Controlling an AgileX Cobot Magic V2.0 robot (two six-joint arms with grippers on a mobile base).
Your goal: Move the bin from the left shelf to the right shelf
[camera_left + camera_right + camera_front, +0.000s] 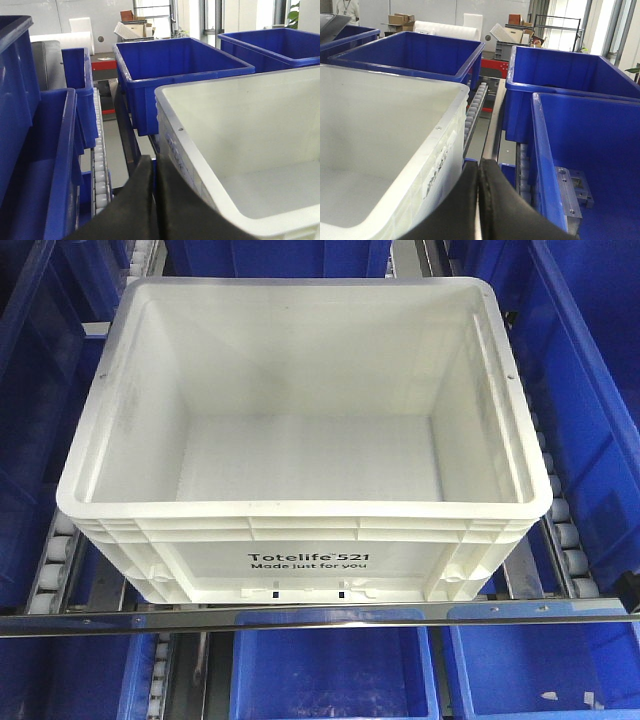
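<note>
The bin [300, 508] is a large white tote with black "Totelife 521" print, empty, resting on roller tracks in the middle of the front view. Only part of my right gripper shows in that view, at the right edge. In the left wrist view my left gripper [154, 162] is shut with nothing between its black fingers, just outside the bin's [240, 120] left wall, below its rim. The right wrist view has my right gripper [479, 165] shut and empty too, close beside the bin's [380, 115] right wall.
Blue bins [590, 390] flank the white one on both sides, with more behind it [175, 65] [410, 55] and below it [330, 670]. Roller tracks [100, 160] [475, 107] run along each side. A metal rail [320, 618] crosses the shelf front.
</note>
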